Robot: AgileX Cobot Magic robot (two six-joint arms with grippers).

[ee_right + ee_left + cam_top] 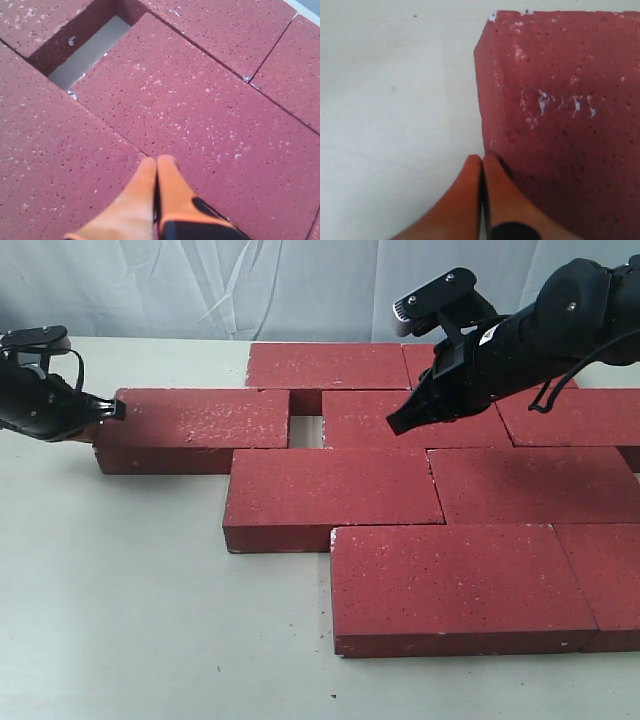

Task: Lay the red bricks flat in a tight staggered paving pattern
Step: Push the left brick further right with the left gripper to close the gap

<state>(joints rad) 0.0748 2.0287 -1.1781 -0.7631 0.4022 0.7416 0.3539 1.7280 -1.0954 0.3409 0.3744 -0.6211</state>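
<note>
In the exterior view the red bricks (pixel 335 495) lay flat on the pale table (pixel 130 590) in staggered rows, most of them edge to edge. The left gripper (pixel 113 410) sat at the outer end of the end brick (pixel 190 418), its jaws pressed together with the tip against that brick's short face. Beyond the far end of this brick, away from the jaws, a small gap (pixel 307 430) showed bare table between it and the next brick in the row. The right gripper (pixel 398 425) reached down over that neighbouring brick (pixel 350 425), jaws closed on nothing, their tip well above its top face, not touching it. In the left wrist view the left gripper (pixel 482 159) had both orange fingers (pixel 465 200) shut against each other, the tips meeting the edge of the end brick (pixel 560 115), which stretched ahead of the jaws and off to one side, with bare table (pixel 395 90) on the other. In the right wrist view the right gripper (pixel 156 160) again had its jaws together, held above the speckled top of the neighbouring brick (pixel 175 110). The gap (pixel 90 52) lay ahead of the jaws at that brick's far corner, and further bricks fitted tightly around it.
</note>
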